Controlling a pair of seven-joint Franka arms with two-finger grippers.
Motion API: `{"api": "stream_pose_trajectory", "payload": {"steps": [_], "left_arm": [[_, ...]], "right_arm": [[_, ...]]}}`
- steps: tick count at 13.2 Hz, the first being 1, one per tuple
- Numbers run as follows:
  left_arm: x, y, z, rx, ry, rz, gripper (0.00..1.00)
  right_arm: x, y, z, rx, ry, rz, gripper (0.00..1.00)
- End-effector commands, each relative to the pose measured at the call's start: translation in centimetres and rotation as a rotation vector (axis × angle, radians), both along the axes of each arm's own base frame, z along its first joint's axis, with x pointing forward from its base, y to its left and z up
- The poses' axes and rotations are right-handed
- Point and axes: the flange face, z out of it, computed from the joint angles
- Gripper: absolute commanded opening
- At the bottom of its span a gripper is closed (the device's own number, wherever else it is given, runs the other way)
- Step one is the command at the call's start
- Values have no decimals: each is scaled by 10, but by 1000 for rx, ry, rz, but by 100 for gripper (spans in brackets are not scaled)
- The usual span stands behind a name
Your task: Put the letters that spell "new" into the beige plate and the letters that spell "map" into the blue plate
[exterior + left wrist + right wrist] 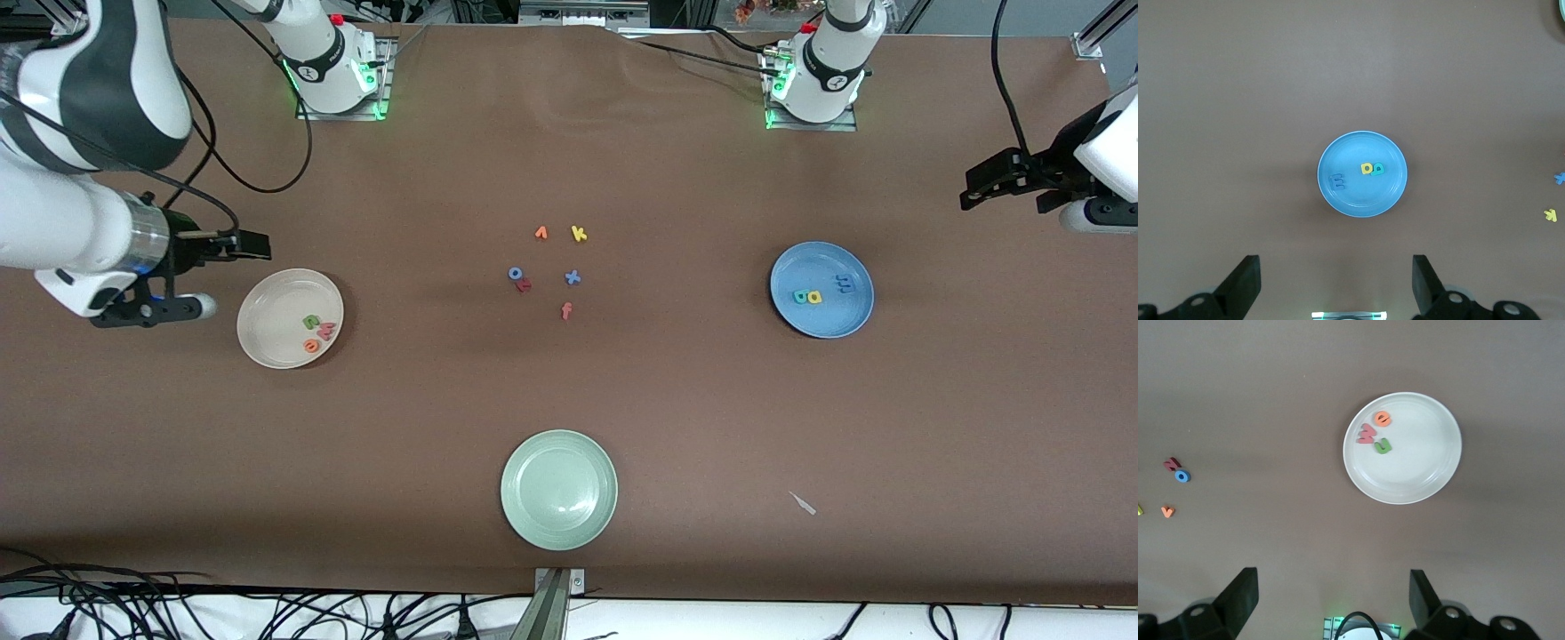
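Three letters are lying in the beige plate [290, 318] toward the right arm's end of the surface [676, 418] — the green n [311, 321], the orange e [311, 346] and the salmon-pink w [325, 332], bunched close together near one side of the plate. Three more are sitting in the blue plate [821, 290] toward the left arm's end: the yellow a [813, 297] and the teal p [800, 296] are touching side by side, while the blue m [843, 284] is lying apart from them in the same plate.

The right tool [1331, 600] is hanging in the air over the bare surface beside the beige plate, its fingers [1239, 595] spread wide and gripping nothing. The left tool [1337, 283] is hovering beside the blue plate over the surface, fingers [1245, 280] likewise spread and empty.

Between the two plates a loose cluster of leftover letters is lying on the surface — an orange v [540, 233], a yellow k [579, 234], a blue o [515, 273], a blue x [573, 277] and an orange-red f [565, 310]. A pale green plate [558, 489] is sitting nearer the front camera than that cluster.
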Motion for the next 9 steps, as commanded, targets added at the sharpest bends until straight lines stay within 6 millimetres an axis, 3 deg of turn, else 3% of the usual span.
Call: {"api": "stream_pose_trajectory", "payload": {"steps": [1,3,6,9], "left_arm": [[-5,0,2,-5,-8,11,100],[-5,0,2,-5,-8,12,100],[-5,-5,2,-3,-8,6,100],[-5,-3,3,-3,-9,9,100]], "right_arm": [[-16,-16,26,-6,-77,-1,100],[-18,-34,44,-15,-127,-23,100],[-28,-44,67,-8,-166,-47,100],[-40,-55,68,-14,-167,-69,100]]}}
